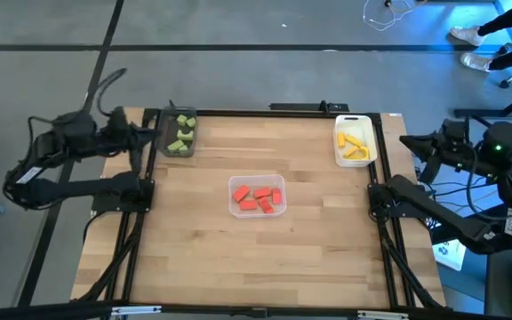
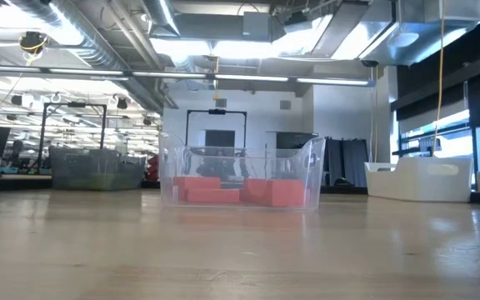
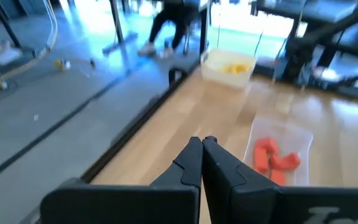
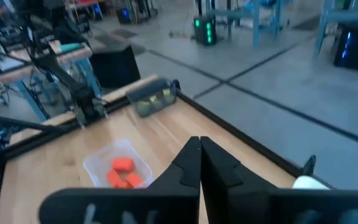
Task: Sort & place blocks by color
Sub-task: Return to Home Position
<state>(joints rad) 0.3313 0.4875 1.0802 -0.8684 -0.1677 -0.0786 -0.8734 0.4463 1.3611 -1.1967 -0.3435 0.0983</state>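
Red blocks sit in the clear plastic tray mid-worktop, light green blocks in the dark grey tray, yellow blocks in the white tray. My left jaws and right jaws are pinched together, empty.

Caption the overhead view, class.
Green toy blocks in dark grey tray, red blocks in clear tray, yellow blocks in white tray; left pincer and right pincer shut.

Overhead, level, wrists; blocks apparently shared

Green blocks heaped in dark tray, my far left; red blocks in clear tray, centre; yellow blocks in white tray, far right.
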